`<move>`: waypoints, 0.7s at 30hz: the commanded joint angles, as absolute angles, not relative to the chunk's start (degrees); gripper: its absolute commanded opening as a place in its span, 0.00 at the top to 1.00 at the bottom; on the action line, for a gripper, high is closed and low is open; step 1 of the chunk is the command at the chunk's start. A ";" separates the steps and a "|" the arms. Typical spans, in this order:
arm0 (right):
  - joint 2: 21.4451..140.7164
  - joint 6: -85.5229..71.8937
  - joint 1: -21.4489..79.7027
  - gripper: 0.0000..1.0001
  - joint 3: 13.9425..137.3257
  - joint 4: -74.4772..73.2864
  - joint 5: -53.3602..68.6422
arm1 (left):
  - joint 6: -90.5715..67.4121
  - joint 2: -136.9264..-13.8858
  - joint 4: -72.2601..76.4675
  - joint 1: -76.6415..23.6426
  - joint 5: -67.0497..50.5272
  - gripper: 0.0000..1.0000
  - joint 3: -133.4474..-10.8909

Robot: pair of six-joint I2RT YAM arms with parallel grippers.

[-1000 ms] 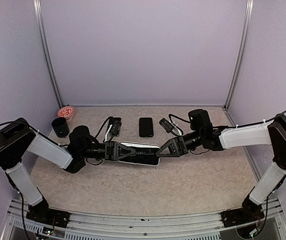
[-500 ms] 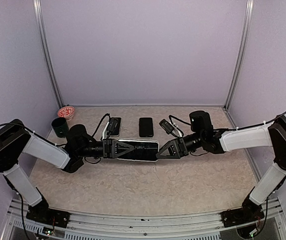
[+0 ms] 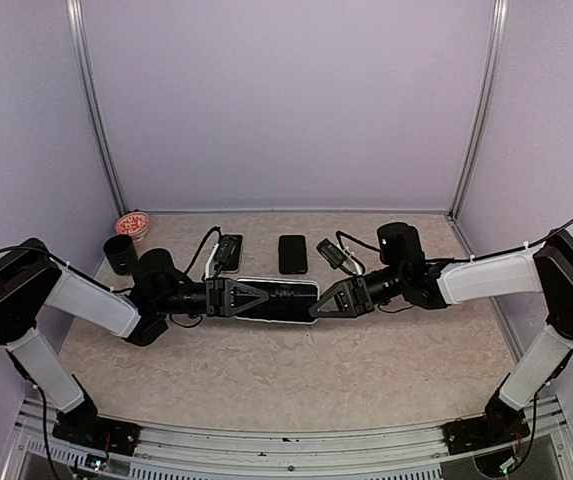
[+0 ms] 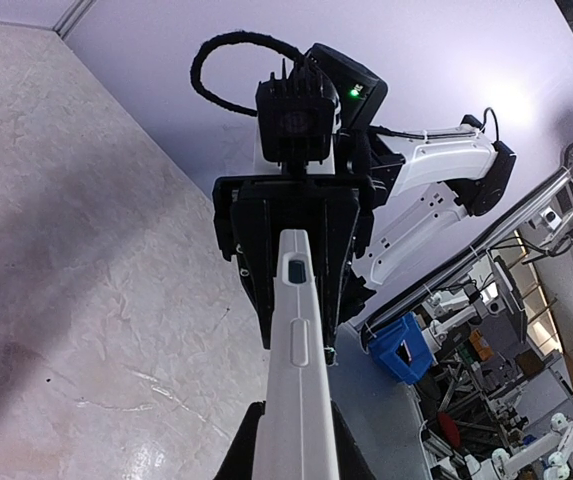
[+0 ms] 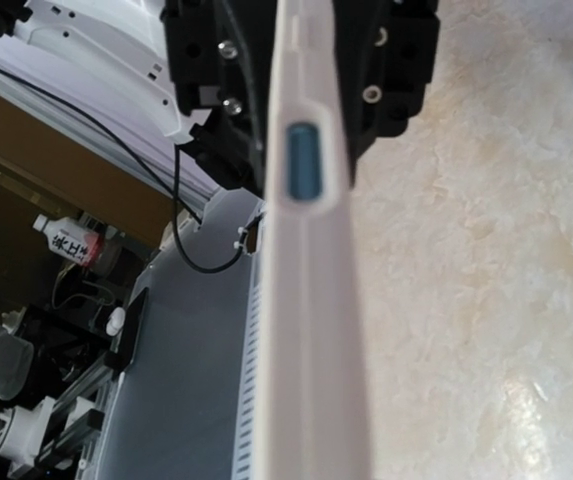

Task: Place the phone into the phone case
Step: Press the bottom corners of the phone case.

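Wrist views show only white phone case (image 4: 296, 400) edge; top view shows left pincer (image 3: 263, 298) clamping it, right pincer (image 3: 316, 307) state unclear.

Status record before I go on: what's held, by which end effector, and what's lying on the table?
held item: white phone case, level between the two arms
left end effector: shut on the phone case's left end
right end effector: at the phone case's right end; grip unclear
on the table: dark flat slab, black cup, red-patterned dish
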State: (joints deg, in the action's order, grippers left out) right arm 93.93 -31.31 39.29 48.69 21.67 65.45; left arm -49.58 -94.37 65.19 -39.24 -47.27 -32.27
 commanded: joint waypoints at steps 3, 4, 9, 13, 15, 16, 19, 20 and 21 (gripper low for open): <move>94.13 -28.53 40.47 0.74 49.36 18.89 63.79 | -49.12 -93.77 69.25 -38.94 -45.97 0.96 -32.34; 94.05 -28.23 40.51 0.74 49.53 18.37 63.48 | -49.17 -93.78 69.22 -38.94 -45.90 0.96 -32.34; 93.80 -26.35 40.51 0.77 50.07 15.78 61.38 | -49.30 -93.80 69.26 -38.84 -45.62 0.96 -32.09; 92.99 -24.50 40.50 0.79 50.46 13.56 59.13 | -49.33 -93.92 69.25 -38.76 -45.48 0.96 -32.08; 92.45 -24.20 40.56 0.81 50.52 13.22 58.03 | -49.47 -93.95 69.31 -38.80 -45.46 0.96 -32.03; 92.24 -24.17 40.50 0.81 50.50 13.25 57.95 | -49.48 -94.02 69.30 -38.81 -45.42 0.96 -32.04; 92.26 -25.07 40.51 0.80 50.70 14.08 58.27 | -49.49 -94.13 69.35 -38.85 -45.43 0.96 -32.08; 92.41 -25.73 40.52 0.78 50.71 14.81 58.67 | -49.49 -94.17 69.30 -38.85 -45.44 0.96 -32.16; 92.48 -26.23 40.47 0.78 50.75 15.33 58.82 | -49.48 -94.21 69.32 -38.91 -45.48 0.95 -32.17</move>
